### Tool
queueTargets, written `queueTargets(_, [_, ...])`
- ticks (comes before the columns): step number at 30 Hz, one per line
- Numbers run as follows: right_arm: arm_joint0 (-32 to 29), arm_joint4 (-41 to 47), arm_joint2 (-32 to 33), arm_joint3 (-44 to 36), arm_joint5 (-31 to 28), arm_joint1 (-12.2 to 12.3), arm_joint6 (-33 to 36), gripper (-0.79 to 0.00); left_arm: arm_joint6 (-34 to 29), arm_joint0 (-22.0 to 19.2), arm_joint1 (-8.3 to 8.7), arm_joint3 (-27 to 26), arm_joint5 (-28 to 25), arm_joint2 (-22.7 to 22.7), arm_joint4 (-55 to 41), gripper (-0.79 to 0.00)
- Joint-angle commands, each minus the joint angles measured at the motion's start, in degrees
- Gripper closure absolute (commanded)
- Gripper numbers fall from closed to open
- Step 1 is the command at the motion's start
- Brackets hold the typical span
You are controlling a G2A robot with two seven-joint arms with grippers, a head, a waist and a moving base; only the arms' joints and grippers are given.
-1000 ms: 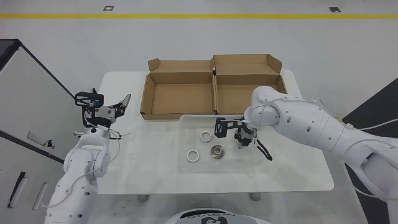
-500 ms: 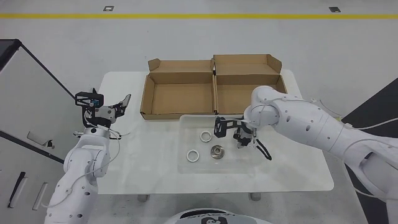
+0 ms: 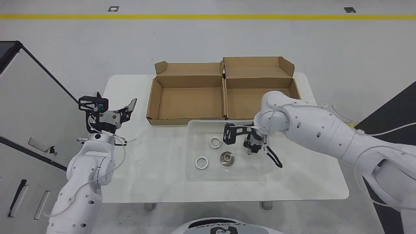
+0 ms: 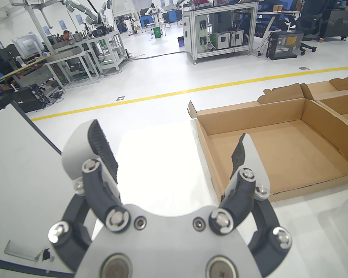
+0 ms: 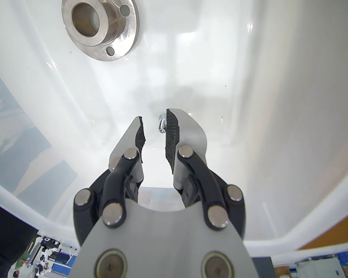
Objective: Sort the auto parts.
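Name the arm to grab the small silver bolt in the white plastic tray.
Right: the right pincer hangs open in the white plastic tray, small silver bolt at its tips; the left pincer is far off.

**Colours at the sorting table**

White table [image 3: 149, 169] with a plain brown cardboard box [image 3: 186, 103] and a second box [image 3: 247, 101] of the same brown. Translucent white tray [image 3: 235, 171] holding one white ring [image 3: 214, 142], a second ring [image 3: 202, 163] also white, a silver flange [image 5: 100, 18] with a bronze-tinted bore, and a silver bolt [image 5: 161, 125]. Right gripper [image 5: 154, 117] and left gripper [image 4: 168, 130]: pale silver fingers [image 5: 194, 134], black links [image 5: 197, 172], black ribbed pads [image 5: 170, 134]. Yellow line [image 3: 208, 17] on pale grey floor [image 3: 208, 45].
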Motion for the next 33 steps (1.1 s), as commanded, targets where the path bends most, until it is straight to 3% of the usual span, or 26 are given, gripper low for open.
queueTargets(1, [0.01, -0.11, 0.0, 0.1, 0.15, -0.12, 0.15, -0.028, 0.0, 0.0, 0.0, 0.0, 0.0, 0.0, 0.0, -0.785])
queueTargets(3, [0.0, -0.1, 0.06, 0.28, 0.17, -0.24, 0.17, 0.0, 0.0, 0.0, 0.0, 0.0, 0.0, 0.0, 0.0, -0.785])
queueTargets(29, [0.92, 1.04, 1.37, -1.0, 0.87, 0.18, 0.87, 0.0, 0.0, 0.0, 0.0, 0.0, 0.0, 0.0, 0.0, -0.785])
queueTargets(30, [0.86, 1.12, 1.24, -1.13, 0.96, 0.2, 0.97, -0.043, 0.0, 0.0, 0.0, 0.0, 0.0, 0.0, 0.0, -0.785])
queueTargets(31, [0.82, 1.15, 1.19, -1.12, 1.01, 0.21, 1.01, -0.145, 0.0, 0.0, 0.0, 0.0, 0.0, 0.0, 0.0, -0.785])
queueTargets(33, [0.7, 1.25, 1.04, -0.94, 0.9, 0.2, 0.9, -0.209, 0.0, 0.0, 0.0, 0.0, 0.0, 0.0, 0.0, -0.785])
